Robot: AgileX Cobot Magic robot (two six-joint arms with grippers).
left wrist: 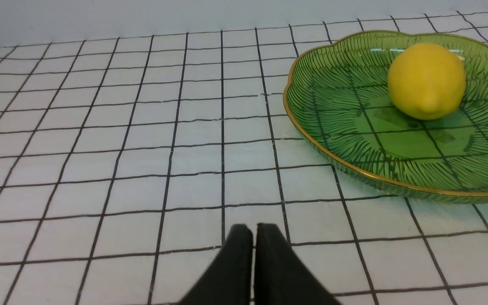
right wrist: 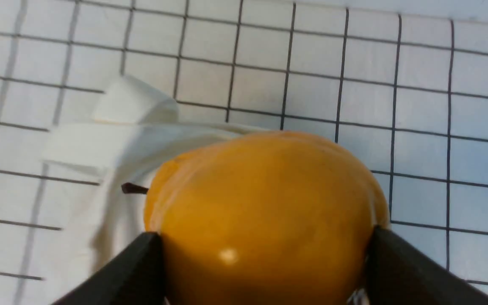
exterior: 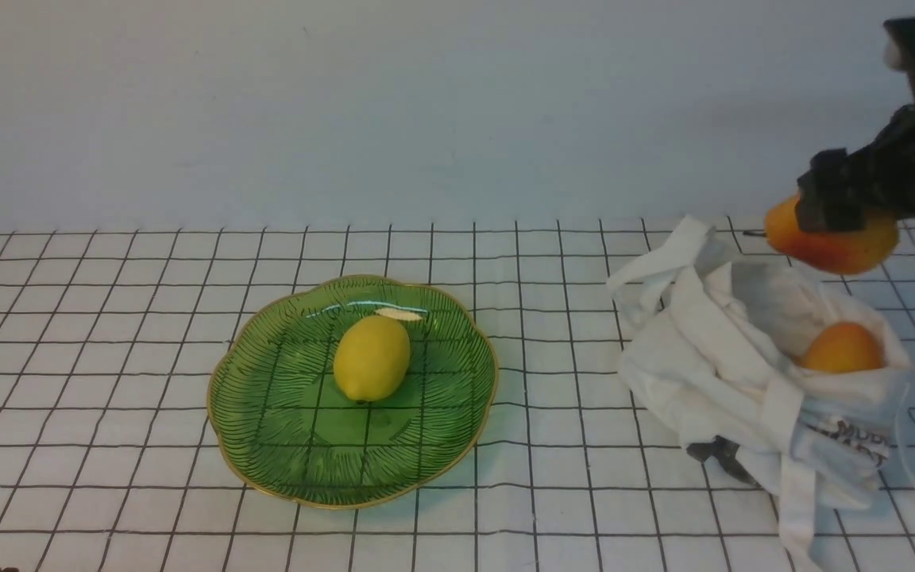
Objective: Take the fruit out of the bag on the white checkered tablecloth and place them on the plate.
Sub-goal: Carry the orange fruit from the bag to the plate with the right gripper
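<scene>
front: right jaws clamped on the pear [exterior: 832,246], held in the air by the bag [exterior: 712,357]. an orange fruit [exterior: 843,348] sits inside the bag. lemon [exterior: 372,357] on the plate [exterior: 267,445].
left wrist: left jaws together over the checkered cloth [left wrist: 100,148], near the plate.
right wrist: pear gripped on both sides.

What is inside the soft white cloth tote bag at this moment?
One rounded orange fruit shows in the open mouth of the soft white cloth tote bag. Cloth folds cover the bag's lower part, so more fruit there cannot be ruled out.
</scene>
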